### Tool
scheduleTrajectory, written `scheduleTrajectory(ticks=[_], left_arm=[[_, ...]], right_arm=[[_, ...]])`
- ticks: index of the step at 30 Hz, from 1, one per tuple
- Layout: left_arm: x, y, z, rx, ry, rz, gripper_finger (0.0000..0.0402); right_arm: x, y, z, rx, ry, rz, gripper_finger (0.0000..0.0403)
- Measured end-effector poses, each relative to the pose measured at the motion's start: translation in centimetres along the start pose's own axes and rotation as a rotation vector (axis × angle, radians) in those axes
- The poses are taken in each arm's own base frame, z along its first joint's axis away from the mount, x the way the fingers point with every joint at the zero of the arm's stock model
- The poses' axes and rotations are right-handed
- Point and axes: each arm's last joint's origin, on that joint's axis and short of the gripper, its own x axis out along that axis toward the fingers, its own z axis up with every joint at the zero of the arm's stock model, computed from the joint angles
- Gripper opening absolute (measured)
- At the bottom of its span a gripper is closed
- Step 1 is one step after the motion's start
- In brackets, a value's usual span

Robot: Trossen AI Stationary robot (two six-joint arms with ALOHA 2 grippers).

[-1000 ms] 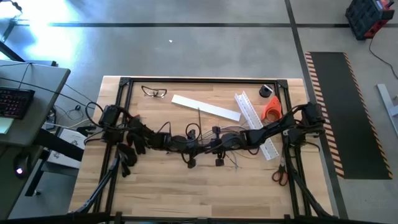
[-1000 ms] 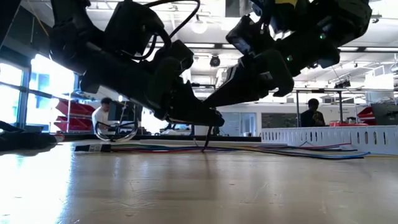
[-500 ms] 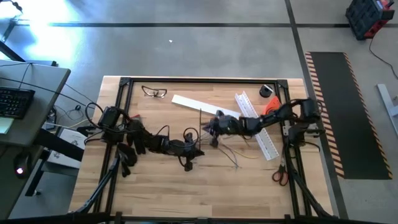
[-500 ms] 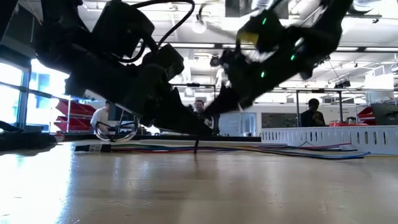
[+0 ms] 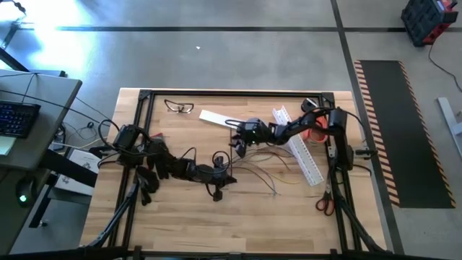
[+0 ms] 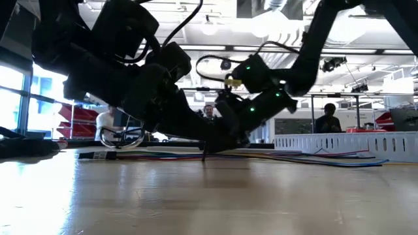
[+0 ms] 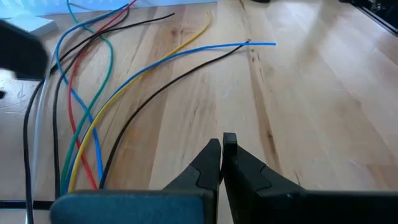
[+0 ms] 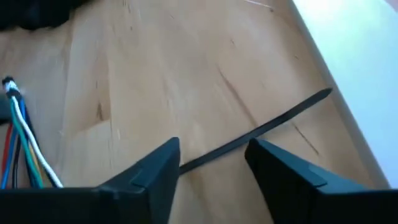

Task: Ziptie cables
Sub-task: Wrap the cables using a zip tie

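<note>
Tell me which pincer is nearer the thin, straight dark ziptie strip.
Right. The right pincer hovers open directly over the thin, straight dark ziptie strip, fingers on either side of it. The left pincer is shut, lower down the table by the coloured wires.

1. I see the cables (image 7: 93, 118) as a loose bundle of thin wires in black, blue, yellow, red and green. They lie flat on the counter (image 7: 311, 93), gathered at one end and fanning apart toward their free tips.
2. The ziptie (image 8: 261, 129) is one thin, straight, dark strip, lying flat on the wood at a slant, its far tip beside a white edge.
</note>
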Motion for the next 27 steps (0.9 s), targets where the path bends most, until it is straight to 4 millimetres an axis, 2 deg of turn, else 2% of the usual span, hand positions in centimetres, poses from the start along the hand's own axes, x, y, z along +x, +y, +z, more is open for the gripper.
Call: scheduleTrajectory(ticks=[5,12,19,23,27], left_arm=[[0.0,0.0,0.0,0.007,0.001,-0.002,0.0],[0.0,0.0,0.0,0.007,0.002,-0.004,0.0],[0.0,0.0,0.0,0.009,0.003,-0.005,0.0],[0.0,0.0,0.0,0.01,0.004,-0.007,0.0],[0.0,0.0,0.0,0.012,0.003,-0.007,0.0]], right_arm=[[0.6,-1.0,1.1,0.025,0.043,-0.013,0.0219],[0.6,-1.7,1.5,0.01,0.037,-0.023,0.0196],[-0.3,-3.7,2.4,-0.013,0.011,-0.104,0.0189],[-0.5,-4.7,2.5,0.005,0.019,-0.015,0.0189],[-0.1,-4.9,2.0,0.006,0.034,0.091,0.0189]])
